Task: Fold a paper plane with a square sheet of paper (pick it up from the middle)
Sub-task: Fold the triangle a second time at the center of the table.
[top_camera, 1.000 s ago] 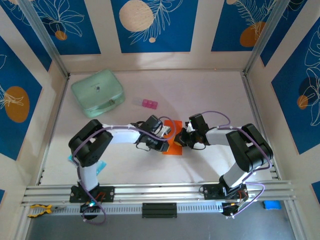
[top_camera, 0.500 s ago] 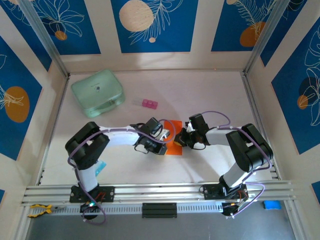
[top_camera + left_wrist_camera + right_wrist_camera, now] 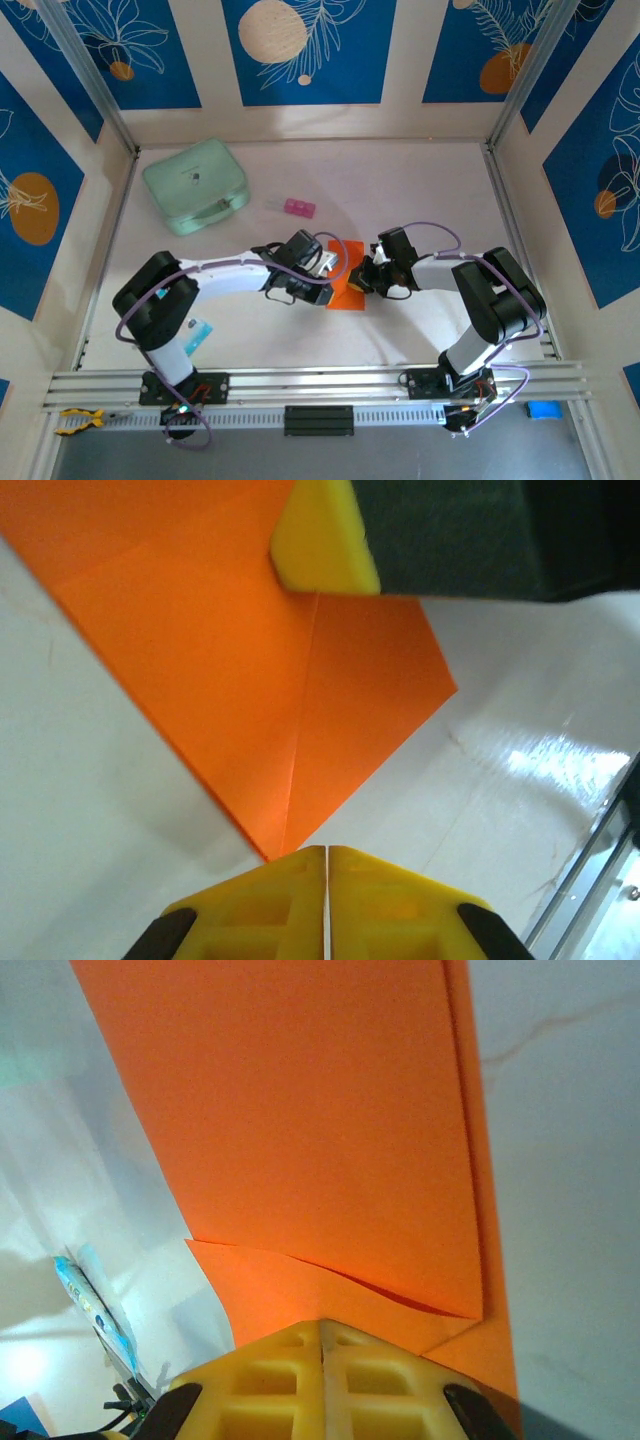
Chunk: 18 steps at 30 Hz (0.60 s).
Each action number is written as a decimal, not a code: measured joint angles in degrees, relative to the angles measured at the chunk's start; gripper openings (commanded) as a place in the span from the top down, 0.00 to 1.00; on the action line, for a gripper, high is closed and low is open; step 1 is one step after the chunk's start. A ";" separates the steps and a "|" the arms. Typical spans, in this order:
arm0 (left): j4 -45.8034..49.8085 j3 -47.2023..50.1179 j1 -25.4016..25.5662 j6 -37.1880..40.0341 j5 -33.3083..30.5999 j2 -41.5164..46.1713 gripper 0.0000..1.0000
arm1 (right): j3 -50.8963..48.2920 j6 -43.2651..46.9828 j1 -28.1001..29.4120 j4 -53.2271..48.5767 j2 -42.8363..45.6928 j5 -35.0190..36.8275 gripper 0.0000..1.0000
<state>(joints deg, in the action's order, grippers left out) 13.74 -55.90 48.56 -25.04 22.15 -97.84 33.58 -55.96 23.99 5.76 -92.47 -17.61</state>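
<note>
The orange sheet of paper lies folded on the white table between both grippers. In the left wrist view the paper shows a centre crease running to a pointed tip, and that tip ends just in front of my left gripper, which is shut with nothing between its fingers. A yellow fingertip of the right gripper presses on the paper's far part. In the right wrist view layered flaps of paper lie ahead of my right gripper, shut and resting on the paper. From above, the left gripper and right gripper flank the paper.
A mint-green case sits at the back left and a small pink block lies behind the grippers. A blue packet lies by the left arm's base. An aluminium rail runs along the near edge, and walls enclose the table.
The left arm's elbow has swung out to the left and its gripper has drawn slightly back off the paper. The right arm and the paper have stayed put.
</note>
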 measured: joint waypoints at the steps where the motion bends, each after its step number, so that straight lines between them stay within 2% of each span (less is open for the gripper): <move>1: -0.50 -0.61 -0.07 -0.20 0.31 -0.59 0.89 | 0.00 0.00 0.00 0.00 0.00 0.00 1.00; 10: -5.79 -4.04 -0.17 -2.58 4.55 -9.44 0.87 | 0.00 0.02 0.00 0.00 0.00 0.00 1.00; 18: -7.34 -2.03 -0.17 -2.64 4.44 -10.08 0.91 | 0.09 0.66 -0.04 -0.44 0.15 0.02 1.00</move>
<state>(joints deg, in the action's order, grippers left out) 6.39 -57.93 48.38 -27.68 26.59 -107.92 33.67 -55.31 23.94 5.32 -92.31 -17.58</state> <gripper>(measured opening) 0.099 0.063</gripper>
